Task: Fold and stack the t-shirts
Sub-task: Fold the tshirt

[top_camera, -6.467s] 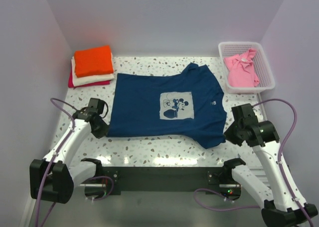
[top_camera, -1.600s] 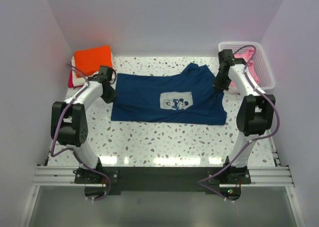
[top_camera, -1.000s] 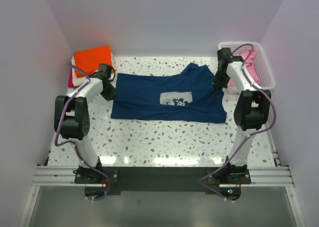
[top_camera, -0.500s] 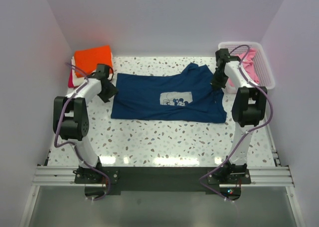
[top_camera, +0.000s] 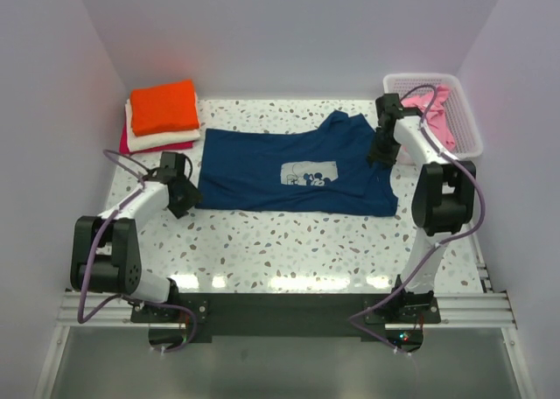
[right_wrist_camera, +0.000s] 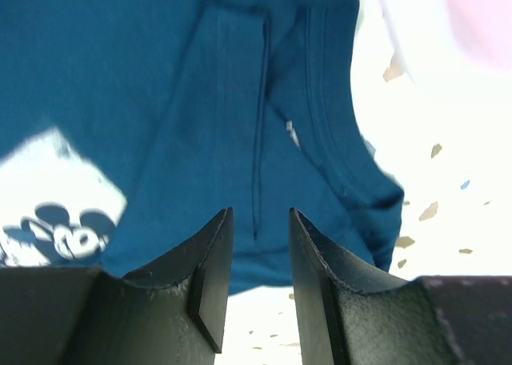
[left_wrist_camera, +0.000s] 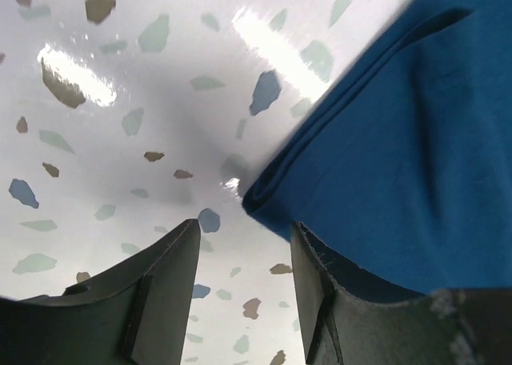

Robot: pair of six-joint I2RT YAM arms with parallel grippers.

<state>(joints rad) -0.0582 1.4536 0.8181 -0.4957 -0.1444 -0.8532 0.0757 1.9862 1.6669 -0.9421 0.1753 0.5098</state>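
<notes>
A navy t-shirt [top_camera: 293, 171] with a white chest graphic [top_camera: 308, 175] lies partly folded across the table's middle. My left gripper [top_camera: 185, 199] stands open at its near left corner, with nothing between the fingers. In the left wrist view the folded corner of the navy t-shirt [left_wrist_camera: 400, 141] lies just ahead of the left gripper [left_wrist_camera: 244, 225]. My right gripper [top_camera: 376, 157] hangs open over the shirt's right sleeve. In the right wrist view the right gripper [right_wrist_camera: 261, 213] is empty above the navy t-shirt [right_wrist_camera: 200, 101]. A pink t-shirt [top_camera: 430, 112] lies in the basket.
A white lattice basket [top_camera: 468, 132] stands at the back right. At the back left is a stack of folded shirts: orange [top_camera: 164, 107] on top, cream [top_camera: 162, 139] below it, magenta [top_camera: 140, 147] at the bottom. Walls close in three sides.
Both grippers have opened and let go of the navy shirt. The left arm has drawn back toward the near left corner of the shirt. The right gripper has moved toward the back of the table.
</notes>
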